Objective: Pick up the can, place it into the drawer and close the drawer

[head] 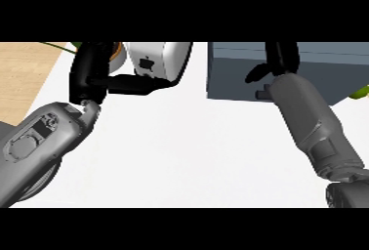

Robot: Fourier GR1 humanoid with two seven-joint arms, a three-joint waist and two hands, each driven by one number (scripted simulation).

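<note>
The grey-blue drawer unit [238,68] stands at the upper right of the white counter [194,146]. My right hand [281,58] lies over its front part. Its fingers run straight up to the top edge of the view and its thumb sticks out to the left. Nothing shows inside this hand. My left hand [92,73] is at the upper left with its fingers upright and its thumb pointing right toward a white appliance [162,56]. A small orange thing [115,50] peeks out behind the left fingers. No can is plainly visible.
A wooden surface [25,73] borders the counter on the left. Green bits show at the far right [360,91] and at the top left [57,46]. Both grey forearms cross the lower corners of the view.
</note>
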